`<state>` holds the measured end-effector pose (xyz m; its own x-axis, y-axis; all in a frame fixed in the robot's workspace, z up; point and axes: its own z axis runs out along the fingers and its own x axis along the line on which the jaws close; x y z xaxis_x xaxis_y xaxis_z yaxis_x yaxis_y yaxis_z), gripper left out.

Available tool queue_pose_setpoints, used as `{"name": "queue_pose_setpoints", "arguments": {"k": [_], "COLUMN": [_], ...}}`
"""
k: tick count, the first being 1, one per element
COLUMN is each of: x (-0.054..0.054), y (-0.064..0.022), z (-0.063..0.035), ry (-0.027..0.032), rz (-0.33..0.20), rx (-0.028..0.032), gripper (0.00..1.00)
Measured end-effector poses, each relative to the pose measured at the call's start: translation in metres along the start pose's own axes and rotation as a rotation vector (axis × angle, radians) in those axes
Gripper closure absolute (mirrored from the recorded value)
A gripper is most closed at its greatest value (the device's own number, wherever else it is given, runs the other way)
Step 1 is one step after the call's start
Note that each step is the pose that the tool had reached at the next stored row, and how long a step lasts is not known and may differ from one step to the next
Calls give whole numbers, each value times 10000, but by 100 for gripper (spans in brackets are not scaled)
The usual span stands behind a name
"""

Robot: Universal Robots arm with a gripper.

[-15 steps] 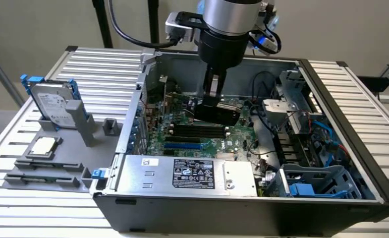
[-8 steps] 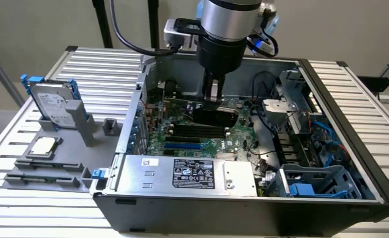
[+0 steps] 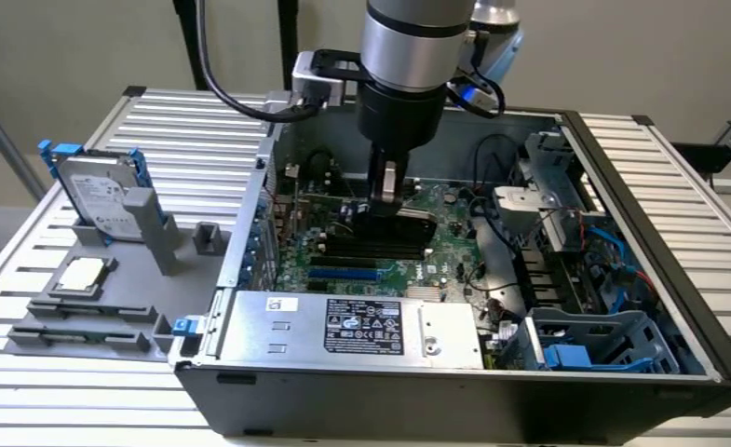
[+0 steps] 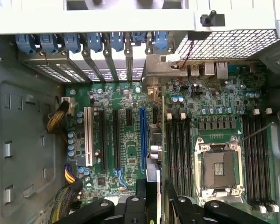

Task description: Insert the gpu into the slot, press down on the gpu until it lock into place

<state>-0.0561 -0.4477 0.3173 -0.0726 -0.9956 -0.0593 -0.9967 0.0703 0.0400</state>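
The gpu [image 3: 387, 237] is a flat black card held upright over the motherboard inside the open computer case, with my gripper [image 3: 390, 197] shut on its upper edge. In the wrist view the gpu [image 4: 157, 144] shows edge-on as a thin line between my gripper's [image 4: 157, 189] two black fingers [image 4: 141, 189], and its silver bracket reaches the case's back wall. The slot [image 4: 143, 140], a long bright-blue strip, runs parallel right beside the card, which sits between it and the memory rows. In the exterior view the slot [image 3: 344, 274] lies bare just in front of the card's lower edge.
A silver power-supply box [image 3: 353, 326] fills the case's near side. The processor socket [image 4: 219, 170] and black memory rows [image 4: 179, 154] flank the card. Cables [image 4: 58, 121] lie by a white slot [image 4: 88, 135]. A hard drive [image 3: 98, 196] stands outside at the exterior view's left.
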Motion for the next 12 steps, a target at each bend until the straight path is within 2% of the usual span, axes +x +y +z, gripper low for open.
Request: {"name": "queue_pose_setpoints", "arguments": {"k": [10,12], "x": [122,141], "y": [91,113], "z": [112,137], "ry": [-10,-18], "rz": [-157,-204], "rx": [17,49], "gripper": [74,74]}}
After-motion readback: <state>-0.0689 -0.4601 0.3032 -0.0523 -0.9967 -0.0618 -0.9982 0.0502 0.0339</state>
